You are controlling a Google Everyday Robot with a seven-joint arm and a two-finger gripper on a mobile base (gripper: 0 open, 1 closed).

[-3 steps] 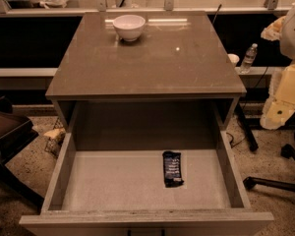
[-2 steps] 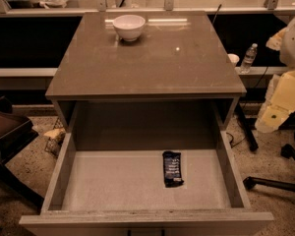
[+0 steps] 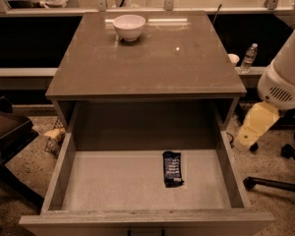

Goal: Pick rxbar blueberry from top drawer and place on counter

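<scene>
One counter [image 3: 152, 63] sits above the open top drawer [image 3: 113, 181]. We see our claw [image 3: 256, 126] right of the drawer, but cannot tell its state. The rxbar blueberry [image 3: 172, 168] lies flat inside, right of centre, its long axis running front to back.

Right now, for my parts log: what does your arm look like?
The arm at the right edge is white and rounded, with a dark slotted vent. Below it, the gripper is pale yellow and blocky, outside the drawer. No cables or markings show.
</scene>
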